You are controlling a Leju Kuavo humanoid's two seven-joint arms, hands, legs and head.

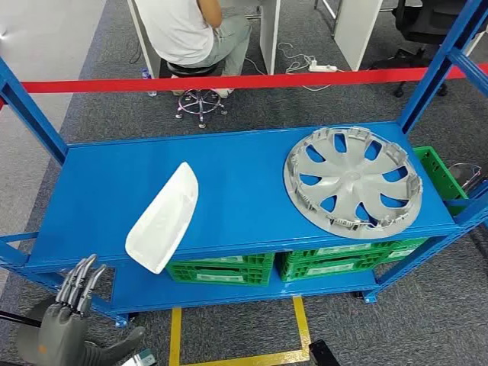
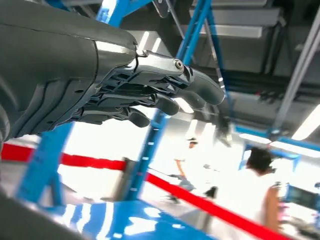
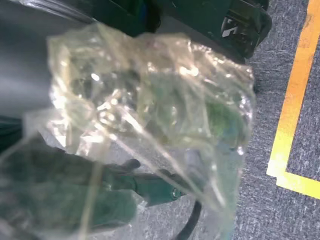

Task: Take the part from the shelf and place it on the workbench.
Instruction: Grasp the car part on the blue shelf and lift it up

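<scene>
A white curved shell part (image 1: 164,217) lies on the top board of the blue shelf (image 1: 242,175), overhanging its front edge towards the left. A silver wheel cover (image 1: 352,181) lies flat at the right end of the same board. My left hand (image 1: 78,293) is low at the shelf's front left corner, below and left of the white part, with its fingers stretched out and apart and nothing in it. In the left wrist view the left hand (image 2: 124,85) is just as empty. Crumpled clear plastic film (image 3: 151,100) covers my right hand (image 3: 151,182), blurring its fingers.
Green crates (image 1: 221,268) stand on the lower shelf level, and another green crate (image 1: 440,175) sits beyond the right end. A red barrier tape (image 1: 230,81) runs behind the shelf. A person (image 1: 184,30) sits on a stool past it. Yellow floor tape (image 1: 299,335) marks the carpet.
</scene>
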